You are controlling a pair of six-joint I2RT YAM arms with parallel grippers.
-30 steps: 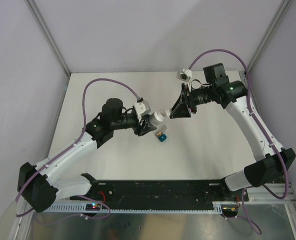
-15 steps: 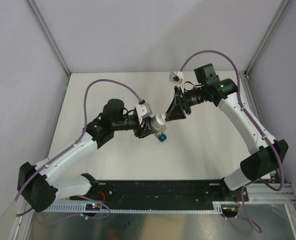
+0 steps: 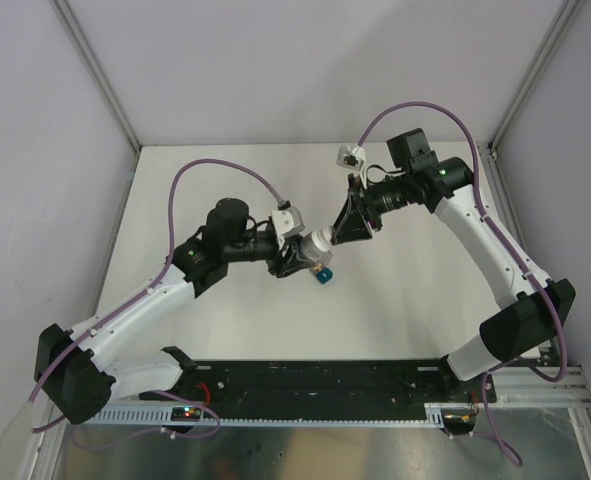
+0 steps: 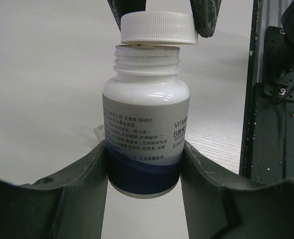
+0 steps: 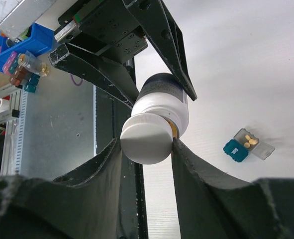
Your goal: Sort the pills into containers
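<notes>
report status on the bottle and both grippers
Left gripper shut on bottle. Right gripper shut on cap, cap just off the neck. Containers on table, nothing blocking them.

The bottle (image 4: 146,114) is glossy plastic, its cap (image 4: 157,27) ribbed plastic; the containers (image 5: 236,150) are smooth plastic; the table (image 4: 42,74) is matt and wood-grained.

Pale table (image 3: 395,300), tiny joined teal-and-grey containers (image 3: 322,275) near its middle, yellow pills (image 5: 250,141) in the grey compartment.

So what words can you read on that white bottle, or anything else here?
"VITAM", then the curve hides the rest: on the pill bottle label.
Chinese small print on that label: too blurred to read.
The cap and containers: no writing seen.
</notes>
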